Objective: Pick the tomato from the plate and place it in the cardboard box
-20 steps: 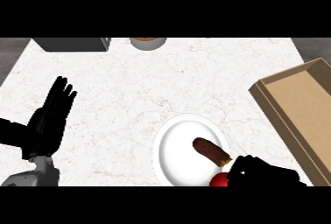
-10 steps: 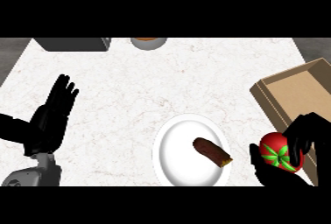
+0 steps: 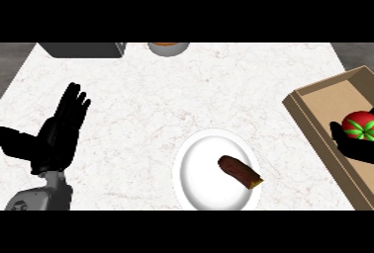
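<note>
The counter [image 3: 190,94] is white marble with faint pinkish-grey veins running through it. The tomato [image 3: 358,125] is bright red with a green star-shaped calyx on top. The cardboard box [image 3: 321,123] is a deeper brown on its rim and walls and light tan on its floor. The plate [image 3: 199,173] is plain white and unpatterned. On it lies a dark reddish-brown piece of food [image 3: 238,170] with a yellowish-orange cut end. Both the right hand [image 3: 356,148] and the left hand [image 3: 57,133] are black, and the left forearm [image 3: 44,196] is grey. At the far edge, a dark grey box [image 3: 82,49] sits beside a pale grey cup [image 3: 168,48] with orange inside.
</note>
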Action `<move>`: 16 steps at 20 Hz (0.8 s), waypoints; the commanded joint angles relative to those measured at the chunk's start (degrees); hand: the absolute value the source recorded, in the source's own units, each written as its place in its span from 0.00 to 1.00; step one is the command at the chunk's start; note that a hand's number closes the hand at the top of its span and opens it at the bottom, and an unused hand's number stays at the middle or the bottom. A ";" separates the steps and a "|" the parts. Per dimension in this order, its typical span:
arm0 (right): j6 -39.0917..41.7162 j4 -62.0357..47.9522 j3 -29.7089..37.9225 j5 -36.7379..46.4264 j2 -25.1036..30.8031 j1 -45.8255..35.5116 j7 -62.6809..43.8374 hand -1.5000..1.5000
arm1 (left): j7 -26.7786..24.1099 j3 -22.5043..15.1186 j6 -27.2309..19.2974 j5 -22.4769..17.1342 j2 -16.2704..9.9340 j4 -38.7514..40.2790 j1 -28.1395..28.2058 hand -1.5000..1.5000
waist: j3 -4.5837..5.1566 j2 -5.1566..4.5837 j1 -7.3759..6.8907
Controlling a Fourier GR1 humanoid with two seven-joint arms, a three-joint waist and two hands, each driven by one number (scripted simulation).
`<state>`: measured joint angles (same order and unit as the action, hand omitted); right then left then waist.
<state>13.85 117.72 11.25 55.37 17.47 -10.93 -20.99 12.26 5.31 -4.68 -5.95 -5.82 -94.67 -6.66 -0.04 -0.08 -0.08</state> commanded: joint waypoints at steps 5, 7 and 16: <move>-9.38 -21.82 4.69 1.60 4.75 -3.64 11.46 1.00 | 0.83 0.11 0.80 -0.92 -0.03 -0.81 -0.21 0.50 | 0.02 0.00 -0.20; -9.40 -27.12 4.17 3.41 8.35 -3.30 15.53 1.00 | -0.31 1.32 1.54 -1.03 -1.22 -0.42 1.46 0.50 | 0.01 -0.12 -0.52; -6.09 -52.61 4.29 4.71 13.03 -7.83 21.05 0.00 | 0.32 -2.60 -2.21 2.99 2.15 -0.33 -0.54 0.50 | -0.04 -0.19 -0.72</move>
<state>12.10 76.63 13.74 61.33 29.64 -16.52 -6.07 12.21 4.44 -4.81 -5.22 -5.13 -94.62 -6.84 -0.03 -0.36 -1.00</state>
